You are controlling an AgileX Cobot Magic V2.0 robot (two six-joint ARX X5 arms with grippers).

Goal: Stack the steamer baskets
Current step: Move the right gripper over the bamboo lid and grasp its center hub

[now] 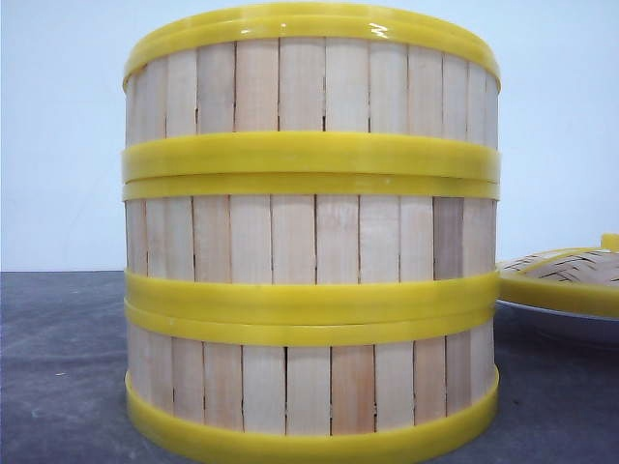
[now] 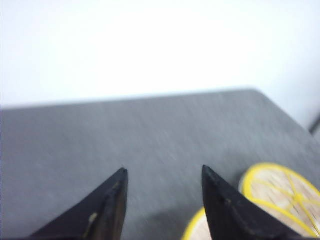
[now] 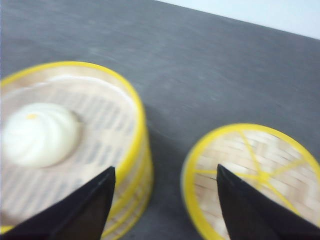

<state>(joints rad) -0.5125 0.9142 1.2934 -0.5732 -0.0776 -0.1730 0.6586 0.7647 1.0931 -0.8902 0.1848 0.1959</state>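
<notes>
3 baskets (image 1: 309, 232) stacked on table (image 1: 58, 367), lid (image 1: 566, 275) at 3 o'clock.
L gripper (image 2: 164, 172) & R gripper (image 3: 165, 175) both wide open, empty, hovering above table; bun (image 3: 40, 134) in top basket.

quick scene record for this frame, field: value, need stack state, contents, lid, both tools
stack: three steamer baskets stacked in one column on the grey table
top basket contents: one white bun
lid: woven lid off, beside the stack on a white plate
left tool: open, empty, above the table
right tool: open, empty, above the gap between stack and lid
</notes>
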